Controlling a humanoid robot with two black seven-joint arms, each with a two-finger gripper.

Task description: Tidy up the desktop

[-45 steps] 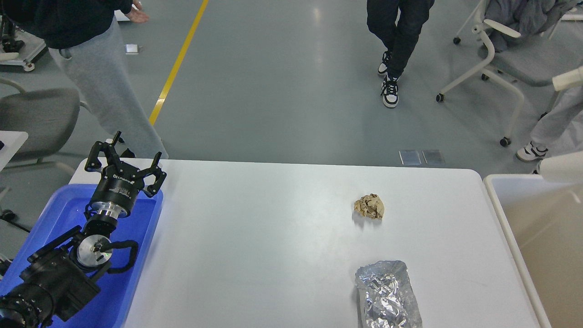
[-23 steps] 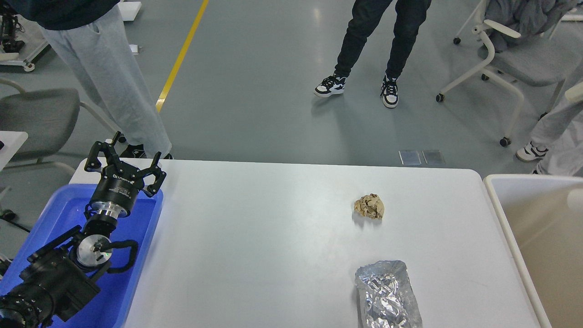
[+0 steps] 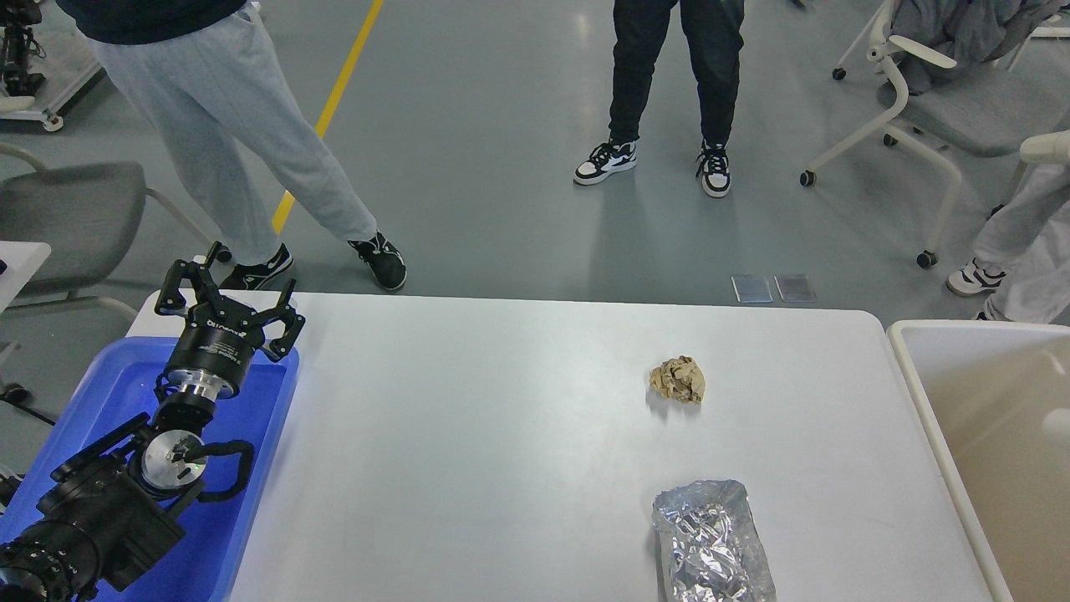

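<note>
The left gripper (image 3: 227,290) hangs with fingers spread and empty over the blue tray (image 3: 251,468). On the desktop (image 3: 468,435), crumpled brown paper (image 3: 678,379) and a foil wrapper (image 3: 711,543) lie well off to its right.

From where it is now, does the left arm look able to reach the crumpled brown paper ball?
Probably yes: the left tool, open over the blue tray, has only bare desktop between it and the paper ball, though that stretch is long.
</note>
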